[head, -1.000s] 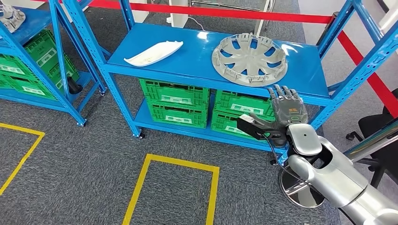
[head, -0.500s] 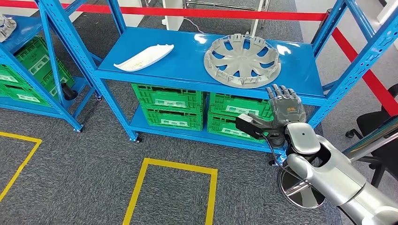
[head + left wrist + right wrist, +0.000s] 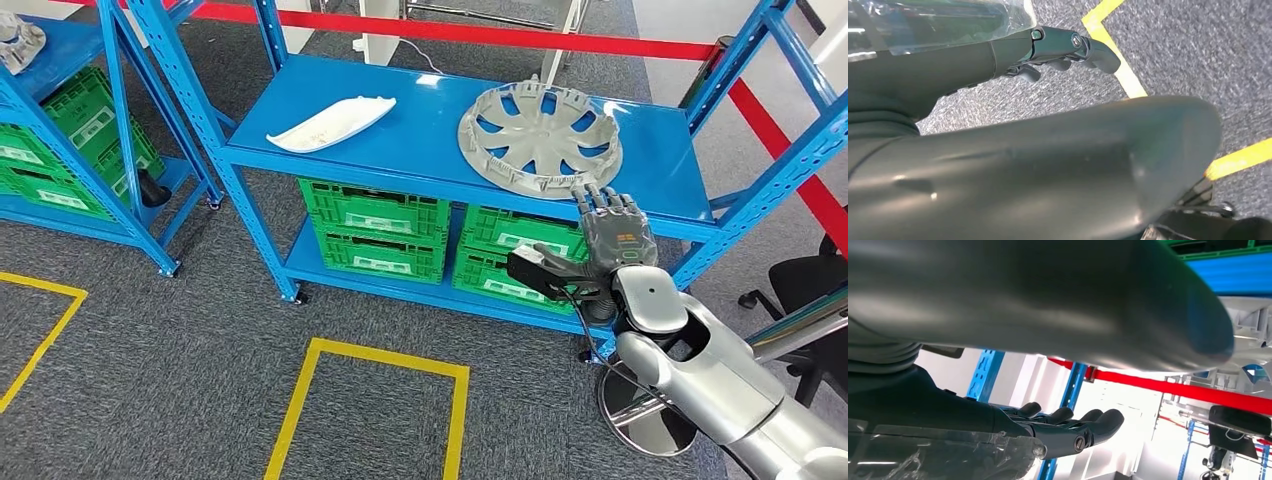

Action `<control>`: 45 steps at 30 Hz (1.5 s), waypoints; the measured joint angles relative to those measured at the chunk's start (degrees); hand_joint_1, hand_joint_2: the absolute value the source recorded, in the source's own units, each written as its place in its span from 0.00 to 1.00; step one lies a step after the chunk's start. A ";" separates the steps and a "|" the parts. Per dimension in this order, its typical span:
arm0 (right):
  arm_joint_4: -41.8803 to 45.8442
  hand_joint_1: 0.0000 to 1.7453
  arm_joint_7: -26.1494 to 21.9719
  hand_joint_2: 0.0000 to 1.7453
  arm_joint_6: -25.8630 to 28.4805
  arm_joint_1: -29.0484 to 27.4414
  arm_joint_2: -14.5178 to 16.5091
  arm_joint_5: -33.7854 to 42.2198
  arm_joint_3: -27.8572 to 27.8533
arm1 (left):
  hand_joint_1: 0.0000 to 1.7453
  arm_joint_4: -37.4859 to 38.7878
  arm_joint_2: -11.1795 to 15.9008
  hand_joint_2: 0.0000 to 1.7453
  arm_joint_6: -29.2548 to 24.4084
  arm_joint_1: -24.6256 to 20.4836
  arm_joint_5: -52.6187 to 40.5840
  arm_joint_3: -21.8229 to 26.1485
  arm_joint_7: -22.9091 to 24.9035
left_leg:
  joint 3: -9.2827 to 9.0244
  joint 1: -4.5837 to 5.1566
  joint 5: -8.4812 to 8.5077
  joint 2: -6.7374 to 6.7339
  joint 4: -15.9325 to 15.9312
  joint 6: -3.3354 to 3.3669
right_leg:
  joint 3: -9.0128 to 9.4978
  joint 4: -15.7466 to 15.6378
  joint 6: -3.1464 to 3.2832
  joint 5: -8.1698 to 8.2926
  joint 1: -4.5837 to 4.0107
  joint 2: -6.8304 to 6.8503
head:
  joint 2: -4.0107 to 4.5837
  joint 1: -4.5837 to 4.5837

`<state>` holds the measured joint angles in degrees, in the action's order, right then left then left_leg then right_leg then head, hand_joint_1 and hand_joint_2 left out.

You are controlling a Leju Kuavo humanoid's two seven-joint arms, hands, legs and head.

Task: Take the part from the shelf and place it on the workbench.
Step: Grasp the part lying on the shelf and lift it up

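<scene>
A grey wheel cover [image 3: 540, 135] lies flat on the right half of the blue shelf [image 3: 420, 150]. A white curved trim part [image 3: 330, 122] lies on its left half. My right hand [image 3: 608, 245] is raised in front of the shelf's front edge, just below the wheel cover, fingers pointing forward and apart, thumb out to the side, holding nothing. In the right wrist view its fingers [image 3: 1073, 427] are stretched out and empty. My left hand [image 3: 1068, 47] hangs over the grey carpet by a yellow floor line [image 3: 1113, 60], holding nothing.
Green crates [image 3: 385, 225] fill the shelf's lower level. A second blue shelf [image 3: 60, 110] with green crates stands at the left. Red barrier tape [image 3: 560, 38] runs behind. A yellow taped rectangle [image 3: 375, 400] marks the carpet. A chair base [image 3: 650, 420] stands beside my right arm.
The whole picture has swayed left and then back right, so the camera moved. My right hand stays open in front of the shelf edge under the wheel cover.
</scene>
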<state>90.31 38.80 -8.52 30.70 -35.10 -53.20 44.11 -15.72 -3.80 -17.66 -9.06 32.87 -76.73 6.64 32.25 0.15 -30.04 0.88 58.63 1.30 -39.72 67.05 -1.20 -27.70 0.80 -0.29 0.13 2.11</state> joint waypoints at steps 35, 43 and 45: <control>0.70 0.00 0.00 0.00 -2.89 -1.67 -0.09 -0.78 -2.28 | 0.00 0.02 -0.09 0.00 0.19 0.27 -0.66 0.85 -0.15 | -1.44 -0.17 -2.00 0.08 0.09 -1.45 | 2.59 -6.59 0.94 1.56 -0.31 -0.12 | 0.00 -0.26; 0.92 0.00 0.00 0.00 -4.18 -3.83 -0.09 -1.35 -4.96 | 0.00 0.02 -0.04 0.00 0.21 0.57 -1.14 1.09 -0.13 | 7.26 -0.28 -7.27 -0.10 16.03 -2.92 | 5.15 -7.50 2.33 -0.13 0.15 0.04 | 0.00 -0.74; 0.93 0.00 0.00 0.00 -4.42 -4.46 -0.09 -1.53 -5.55 | 0.00 0.02 -0.03 0.00 0.22 0.79 -1.25 1.26 -0.13 | 6.66 -0.30 -2.51 -0.10 12.02 -2.85 | 6.36 -7.49 2.14 -0.94 0.17 -0.06 | 0.00 -0.74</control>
<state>91.24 38.80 -12.94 26.24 -35.19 -54.73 38.57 -15.69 -3.83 -17.44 -8.26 31.62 -75.47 6.51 38.92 -0.15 -32.55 0.78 70.65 -1.55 -33.36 59.57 0.94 -28.65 0.97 -0.35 0.13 1.37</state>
